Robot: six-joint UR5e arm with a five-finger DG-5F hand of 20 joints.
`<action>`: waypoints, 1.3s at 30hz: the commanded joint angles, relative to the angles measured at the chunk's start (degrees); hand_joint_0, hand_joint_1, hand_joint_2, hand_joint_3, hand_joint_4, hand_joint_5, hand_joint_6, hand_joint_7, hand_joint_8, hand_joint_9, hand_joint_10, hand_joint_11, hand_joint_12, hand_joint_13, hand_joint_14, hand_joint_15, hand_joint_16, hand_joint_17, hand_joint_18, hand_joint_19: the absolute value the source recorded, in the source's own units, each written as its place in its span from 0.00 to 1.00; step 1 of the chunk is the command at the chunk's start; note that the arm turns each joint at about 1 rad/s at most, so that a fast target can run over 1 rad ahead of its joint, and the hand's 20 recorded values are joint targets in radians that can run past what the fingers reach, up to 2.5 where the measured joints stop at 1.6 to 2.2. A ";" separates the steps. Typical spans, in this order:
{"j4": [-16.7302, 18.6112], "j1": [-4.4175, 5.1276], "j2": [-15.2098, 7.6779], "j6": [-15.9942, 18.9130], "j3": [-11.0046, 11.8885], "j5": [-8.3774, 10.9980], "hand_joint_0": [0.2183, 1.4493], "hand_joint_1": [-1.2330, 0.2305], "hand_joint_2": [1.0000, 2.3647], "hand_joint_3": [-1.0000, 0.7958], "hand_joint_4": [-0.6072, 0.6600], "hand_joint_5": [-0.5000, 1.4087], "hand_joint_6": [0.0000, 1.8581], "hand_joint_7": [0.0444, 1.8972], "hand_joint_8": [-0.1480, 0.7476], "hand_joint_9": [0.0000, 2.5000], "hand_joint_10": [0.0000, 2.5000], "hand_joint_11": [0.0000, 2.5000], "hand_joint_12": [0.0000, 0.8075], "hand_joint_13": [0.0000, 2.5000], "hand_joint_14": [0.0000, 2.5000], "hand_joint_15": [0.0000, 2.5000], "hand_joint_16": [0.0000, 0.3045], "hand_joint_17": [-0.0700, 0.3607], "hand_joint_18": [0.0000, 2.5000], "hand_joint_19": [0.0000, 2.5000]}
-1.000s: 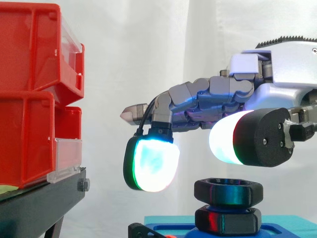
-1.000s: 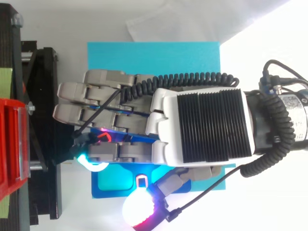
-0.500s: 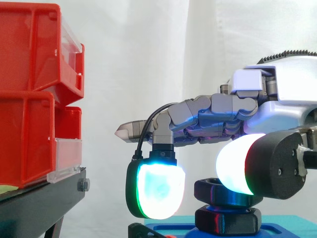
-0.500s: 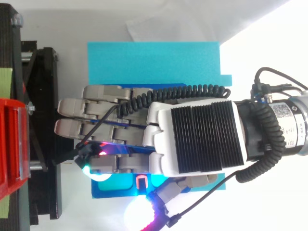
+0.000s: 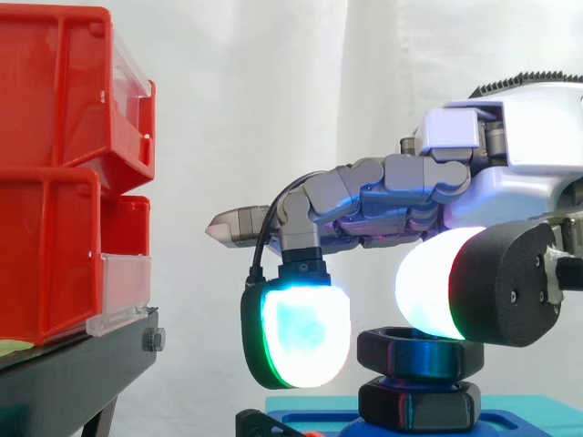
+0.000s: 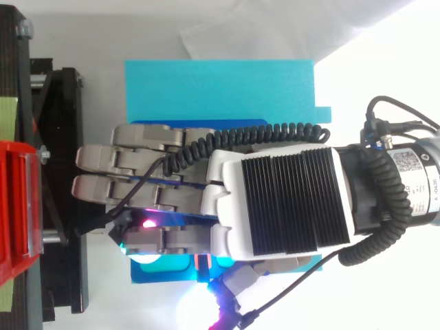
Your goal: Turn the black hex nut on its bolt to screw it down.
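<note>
The hand (image 5: 533, 177) has thumb and bent finger spread, the nut (image 5: 412, 357) between them, just clear of that finger.

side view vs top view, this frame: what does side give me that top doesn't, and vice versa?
Side view: the black hex nut on its bolt, sitting above a lower black hex piece, with the hand reaching level across just over it.
Top view: the outline of the cyan sheet as a rectangle, with the back of the hand lying across its lower half.
Both: the hand, the red bins, the black stand and the blue plate.
</note>
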 commanded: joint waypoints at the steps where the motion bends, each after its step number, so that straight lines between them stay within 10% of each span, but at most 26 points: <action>1: -0.23 -0.21 -0.08 -0.08 0.06 -0.43 0.22 0.62 0.00 0.28 0.66 0.18 0.27 0.68 0.43 0.00 0.00 0.00 0.42 0.00 0.00 0.00 0.20 0.48 0.00 0.01; 39: -0.49 -3.46 -0.08 -2.10 0.14 -5.97 0.22 0.64 0.00 0.28 0.66 0.17 0.34 0.61 0.44 0.00 0.00 0.00 0.42 0.00 0.00 0.00 0.20 0.48 0.00 0.01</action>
